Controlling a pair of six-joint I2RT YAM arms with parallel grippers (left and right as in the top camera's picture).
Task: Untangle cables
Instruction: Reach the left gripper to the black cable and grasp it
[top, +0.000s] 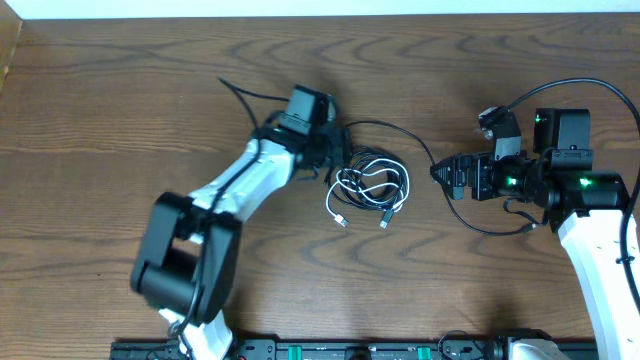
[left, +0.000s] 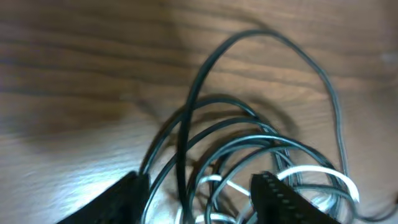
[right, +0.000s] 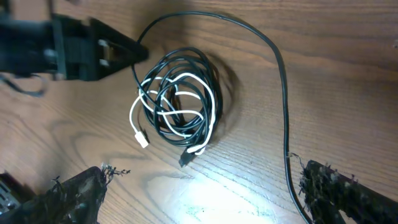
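Observation:
The cables (top: 371, 186) lie in one tangled coil at the table's middle: black loops with a short white cable (right: 138, 118) wound through them. A white plug (top: 341, 221) and a black plug (top: 385, 223) stick out at the near side. One long black strand (top: 405, 132) arcs from the coil past my right gripper. My left gripper (top: 338, 162) is open at the coil's left edge, with several strands (left: 186, 124) between its fingers (left: 199, 199). My right gripper (top: 438, 172) is open and empty to the right of the coil, and the long strand (right: 285, 112) runs beside its right finger (right: 199, 199).
The wooden table (top: 120, 120) extends all round the coil. The long black strand trails on to the near right (top: 480, 229) under my right arm. A dark wire (top: 240, 92) loops behind my left arm. A black rail (top: 330, 350) runs along the front edge.

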